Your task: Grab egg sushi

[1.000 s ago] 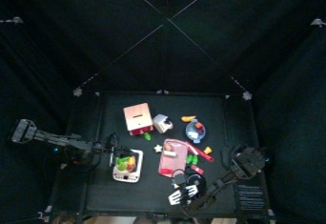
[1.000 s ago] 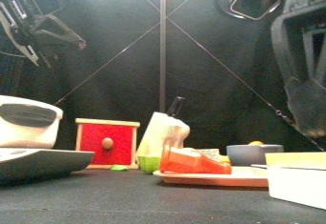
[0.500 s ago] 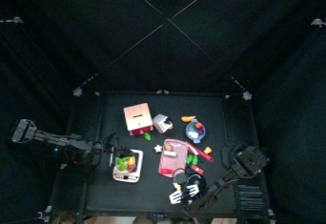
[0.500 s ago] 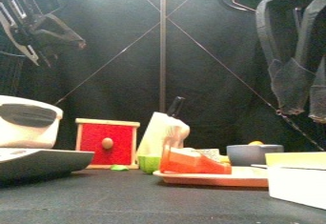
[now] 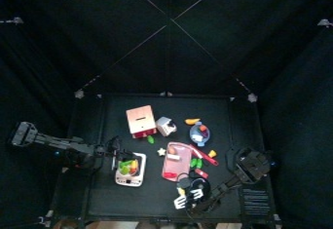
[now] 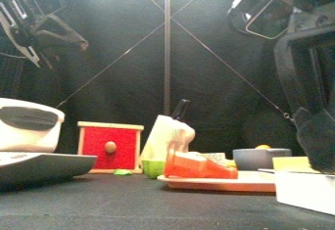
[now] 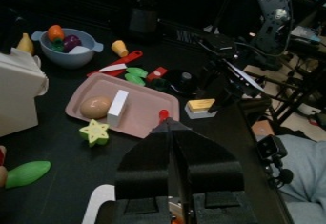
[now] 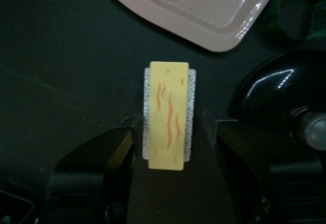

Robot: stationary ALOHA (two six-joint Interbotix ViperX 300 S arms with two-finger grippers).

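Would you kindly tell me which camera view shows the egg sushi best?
The right wrist view: the egg sushi lies large and unobstructed between the right hand's open jaws, beside the pink tray. The left wrist view shows it small; in the top and front views I cannot pick it out.

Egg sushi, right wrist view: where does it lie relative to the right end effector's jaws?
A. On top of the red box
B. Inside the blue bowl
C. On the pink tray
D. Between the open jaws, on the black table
D: the egg sushi lies on the bare table between the right end effector's spread jaws, clear of the pink tray.
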